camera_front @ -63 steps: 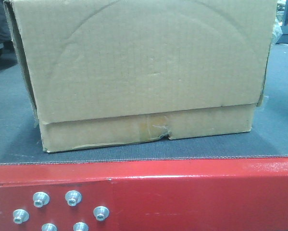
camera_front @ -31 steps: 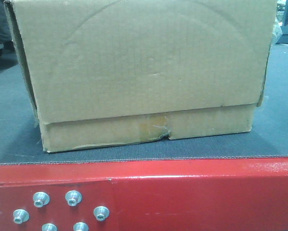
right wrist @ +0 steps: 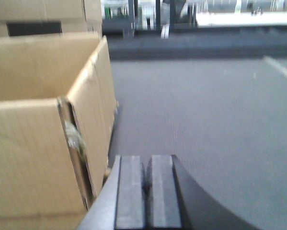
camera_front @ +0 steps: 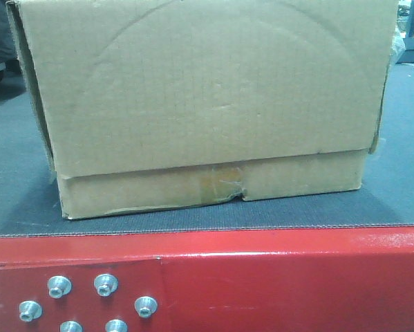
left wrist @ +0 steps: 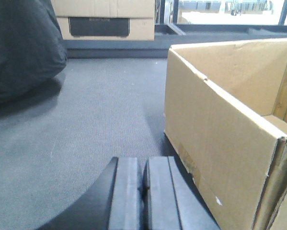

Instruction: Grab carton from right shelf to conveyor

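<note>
The brown cardboard carton stands on the dark grey conveyor belt, just behind the red frame with its silver bolts. Tape covers its torn bottom seam. In the left wrist view my left gripper is shut and empty, just left of the carton's side wall, apart from it. In the right wrist view my right gripper is shut and empty, just right of the carton's other side, apart from it. The carton's top is open. The right shelf is out of view.
A black bulky shape lies on the belt far left of the left gripper. More cartons stand beyond the belt. A white line runs along the belt at the far right.
</note>
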Robot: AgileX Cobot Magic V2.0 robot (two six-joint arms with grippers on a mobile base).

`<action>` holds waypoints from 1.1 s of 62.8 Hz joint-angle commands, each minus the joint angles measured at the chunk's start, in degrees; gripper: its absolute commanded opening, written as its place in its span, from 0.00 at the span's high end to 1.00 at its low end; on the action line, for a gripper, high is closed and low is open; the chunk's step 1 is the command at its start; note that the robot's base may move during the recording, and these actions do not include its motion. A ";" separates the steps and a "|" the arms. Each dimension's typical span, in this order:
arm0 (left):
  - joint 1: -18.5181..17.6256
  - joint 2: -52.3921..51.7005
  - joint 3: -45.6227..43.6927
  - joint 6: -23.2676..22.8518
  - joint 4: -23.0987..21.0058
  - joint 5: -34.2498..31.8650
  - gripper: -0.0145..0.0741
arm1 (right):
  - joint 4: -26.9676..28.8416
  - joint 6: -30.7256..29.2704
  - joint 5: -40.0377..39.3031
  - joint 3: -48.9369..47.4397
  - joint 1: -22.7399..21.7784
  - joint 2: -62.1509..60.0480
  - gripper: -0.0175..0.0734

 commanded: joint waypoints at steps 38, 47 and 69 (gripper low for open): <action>0.16 -0.40 0.01 0.00 -0.10 -1.24 0.86 | -0.58 -0.30 -2.31 0.25 -0.35 -0.54 0.88; 0.81 -3.86 2.84 1.14 -1.76 -2.27 0.86 | -0.58 -0.30 -2.31 0.25 -0.35 -0.54 0.88; 7.19 -20.70 22.68 7.07 -8.10 -10.64 0.86 | -0.58 -0.30 -2.31 0.25 -0.35 -0.54 0.88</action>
